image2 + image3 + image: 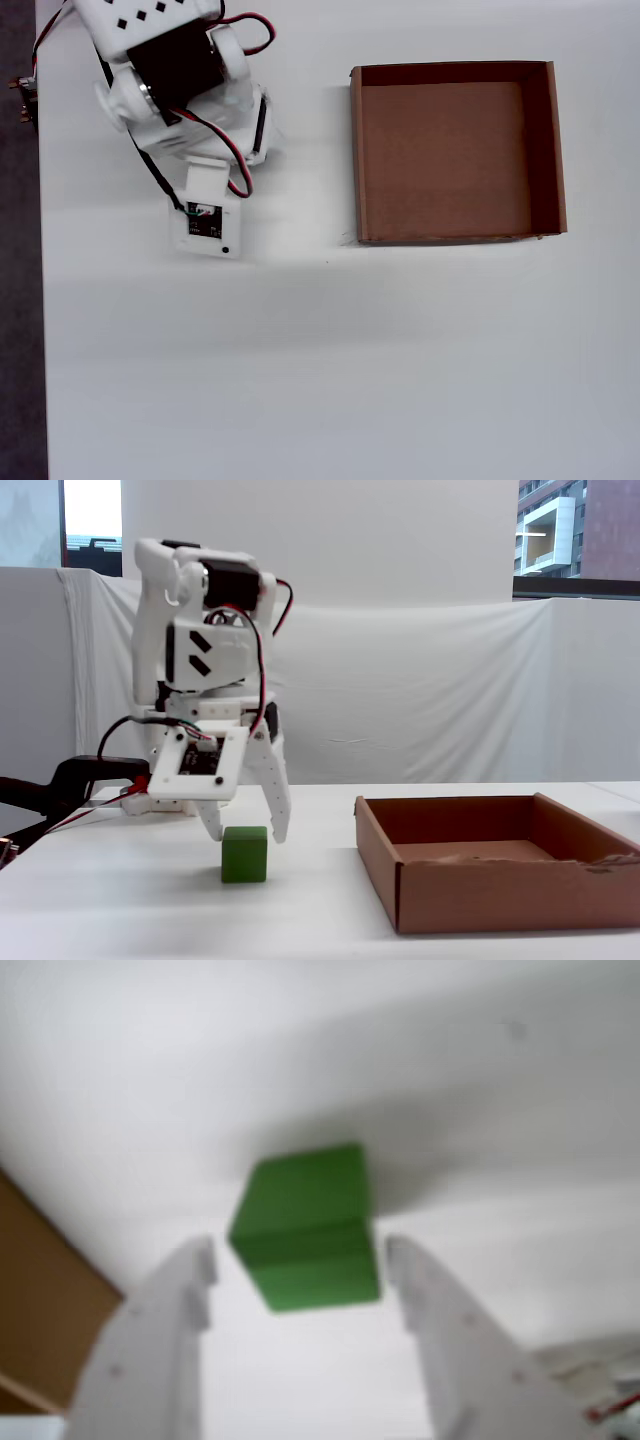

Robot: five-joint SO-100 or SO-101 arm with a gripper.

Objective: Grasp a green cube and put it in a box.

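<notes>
Green and matte, the cube [244,854] sits on the white desk [300,910] toward its left side in the fixed view, well apart from the box [500,875], whose floor is bare; in the overhead view the arm hides the cube entirely. You can judge it as light, rigid and not fragile, with plain flat faces that should give the fingers decent friction, so a firm squeeze is unlikely to hurt it. Take it across two opposite side faces, low enough that the pads meet flat surface and not the top edges. In the wrist view the cube [305,1228] looks turned a little, one flat side facing the camera, so you may need a small wrist twist to square up or it could pivot as the jaws close. The gripper [300,1260] stands open wider than the cube and holds nothing: in the wrist view the left finger [165,1335] and right finger [450,1330] flank the cube's near part, with a gap on each side. In the fixed view the fingertips hang just beside its upper corners, close above the desk.
</notes>
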